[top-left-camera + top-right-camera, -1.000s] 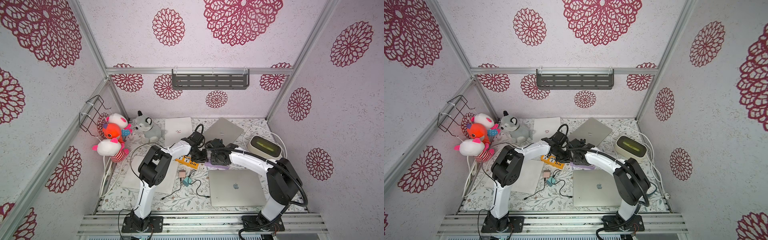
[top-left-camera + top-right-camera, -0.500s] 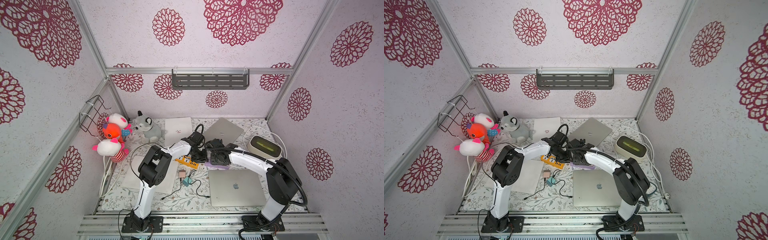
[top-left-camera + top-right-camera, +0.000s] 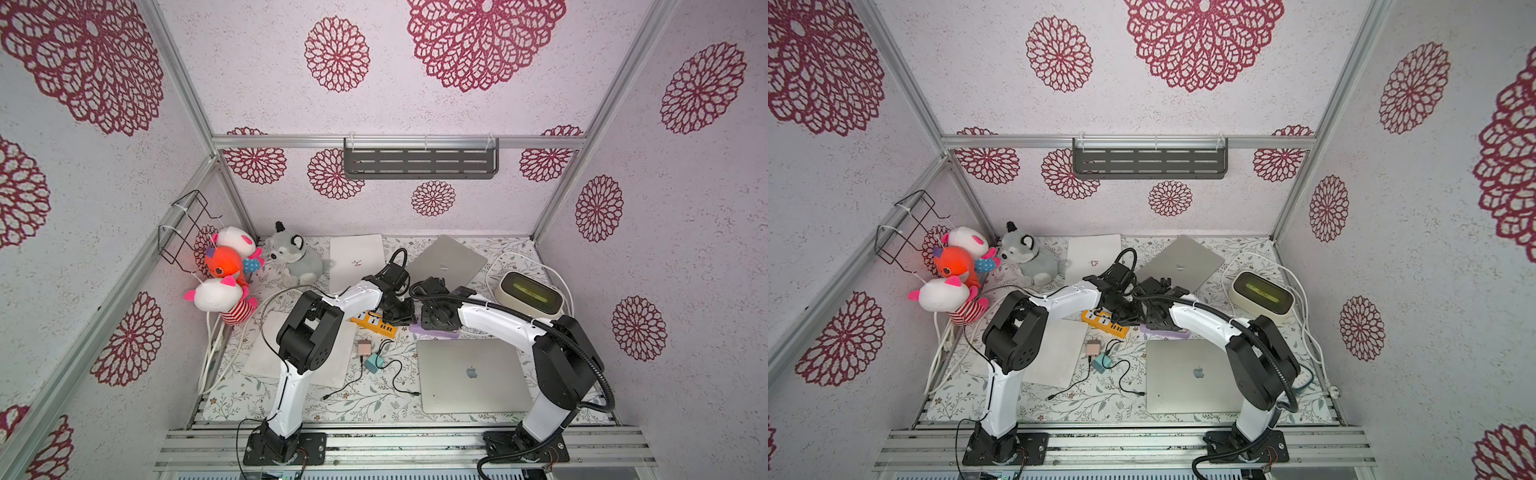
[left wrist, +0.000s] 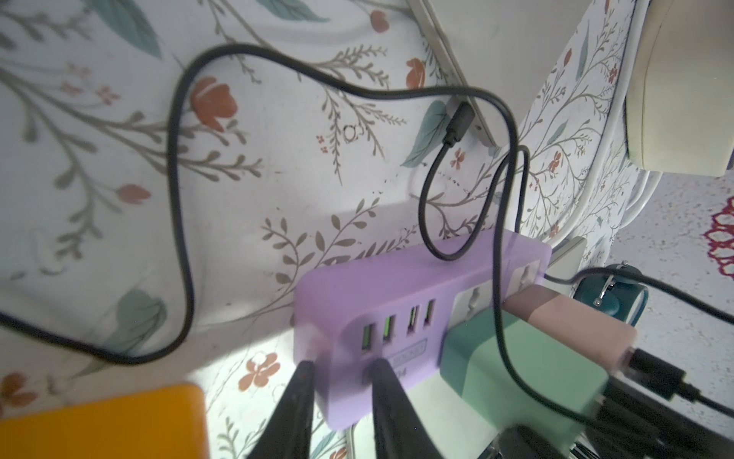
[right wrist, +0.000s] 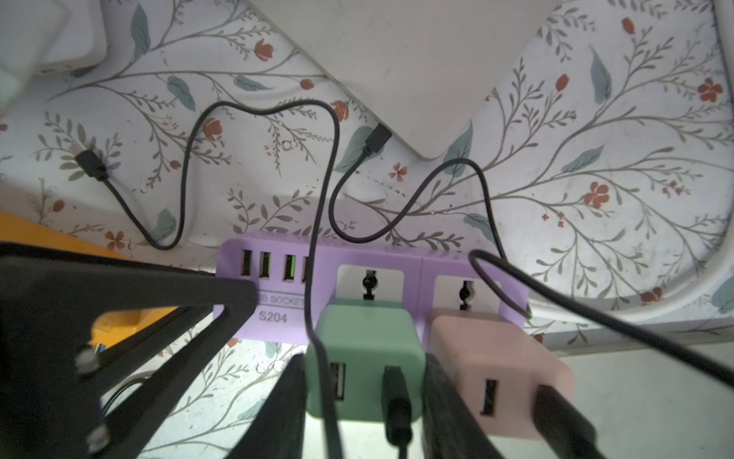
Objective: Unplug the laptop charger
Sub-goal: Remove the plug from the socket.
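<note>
A purple power strip [image 5: 278, 310] lies between the two silver laptops, and also shows in both top views [image 3: 434, 332] [image 3: 1165, 331]. A green charger block [image 5: 365, 341] and a pink one [image 5: 496, 357] are plugged into it side by side. My right gripper [image 5: 364, 365] is shut on the green charger, one finger on each side. My left gripper [image 4: 341, 365] is shut on the USB end of the purple power strip [image 4: 377, 286]. A black cable plug [image 5: 375, 139] sits in the edge of the rear silver laptop [image 5: 417, 59]. Which charger that cable runs to I cannot tell.
A yellow power strip [image 3: 374, 324] lies just left of the grippers. Two loose small chargers [image 3: 363, 347] with thin black cables lie in front. A silver laptop [image 3: 471, 374] is front right, a white laptop [image 3: 355, 259] at the back, a cream box [image 3: 528, 293] right, plush toys [image 3: 224, 266] left.
</note>
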`<action>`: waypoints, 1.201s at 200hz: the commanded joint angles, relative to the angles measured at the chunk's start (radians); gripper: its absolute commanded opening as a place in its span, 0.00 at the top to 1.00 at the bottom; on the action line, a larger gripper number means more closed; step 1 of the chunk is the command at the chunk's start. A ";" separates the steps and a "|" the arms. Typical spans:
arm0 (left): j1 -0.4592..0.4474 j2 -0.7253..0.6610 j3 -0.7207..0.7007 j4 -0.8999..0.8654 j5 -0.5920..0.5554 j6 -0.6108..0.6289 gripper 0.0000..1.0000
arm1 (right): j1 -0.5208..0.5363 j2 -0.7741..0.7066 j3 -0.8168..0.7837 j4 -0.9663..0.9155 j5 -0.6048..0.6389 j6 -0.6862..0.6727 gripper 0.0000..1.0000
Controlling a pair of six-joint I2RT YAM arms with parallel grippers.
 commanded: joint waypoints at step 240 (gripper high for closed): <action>-0.017 0.073 0.010 -0.053 -0.049 -0.008 0.72 | -0.009 -0.062 0.013 0.051 -0.045 0.045 0.67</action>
